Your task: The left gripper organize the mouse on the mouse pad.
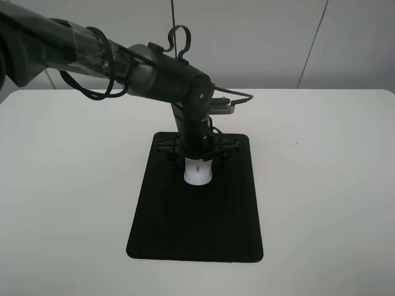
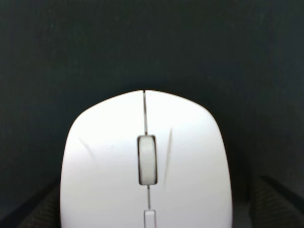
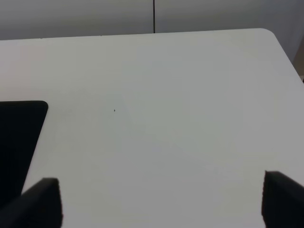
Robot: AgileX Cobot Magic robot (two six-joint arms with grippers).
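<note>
The white mouse point(image 1: 198, 171) lies on the far half of the black mouse pad point(image 1: 185, 222), scroll wheel strip facing the far edge. My left gripper point(image 1: 197, 161) points straight down over the mouse's rear, its jaws spread to either side. In the left wrist view the mouse point(image 2: 147, 166) fills the lower middle, with the pad point(image 2: 152, 42) behind it. One black finger point(image 2: 33, 209) sits close beside the mouse and the other finger point(image 2: 280, 199) stands off with a small gap. The gripper looks open around the mouse.
The pad lies on a white table point(image 1: 62, 185) in front of a pale wall. My right gripper point(image 3: 156, 204) hovers open over bare table, with a corner of the pad point(image 3: 16, 137) in its view; it does not appear in the high view.
</note>
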